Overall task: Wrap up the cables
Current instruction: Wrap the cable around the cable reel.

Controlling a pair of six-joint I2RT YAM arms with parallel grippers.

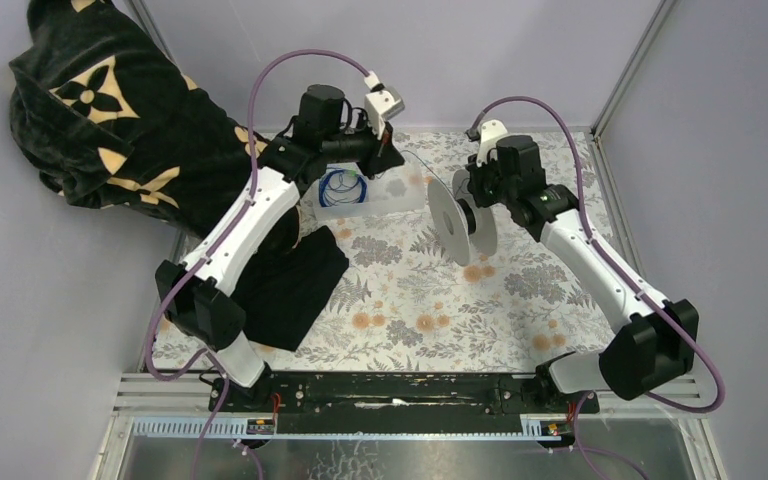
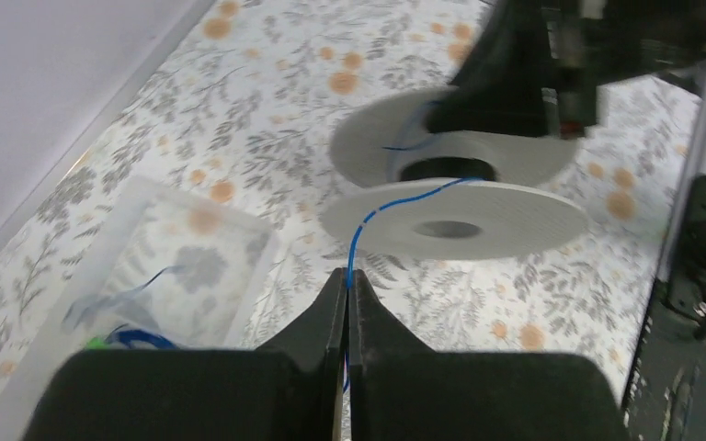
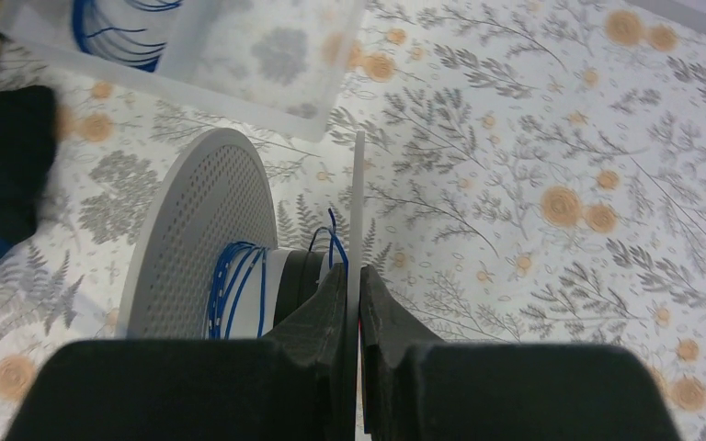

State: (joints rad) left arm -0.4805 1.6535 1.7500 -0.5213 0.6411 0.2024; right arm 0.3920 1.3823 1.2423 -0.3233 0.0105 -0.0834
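Observation:
My right gripper [image 3: 358,272] is shut on the thin flange of a white spool [image 3: 204,220] and holds it above the table; the spool also shows in the top view [image 1: 460,220]. Several turns of blue cable [image 3: 234,287] lie round its core. My left gripper [image 2: 347,276] is shut on a thin blue cable [image 2: 395,200] that runs from its tips up to the spool [image 2: 455,219]. In the top view the left gripper [image 1: 392,160] is above a clear bin, left of the spool. More blue cable loops [image 1: 343,186] lie in that bin.
A clear plastic bin [image 1: 397,197] stands at the back left of the floral cloth; it also shows in the left wrist view [image 2: 239,241]. Black patterned cloth [image 1: 110,120] lies at the left, a black piece [image 1: 295,285] under the left arm. Metal frame posts stand at the back corners.

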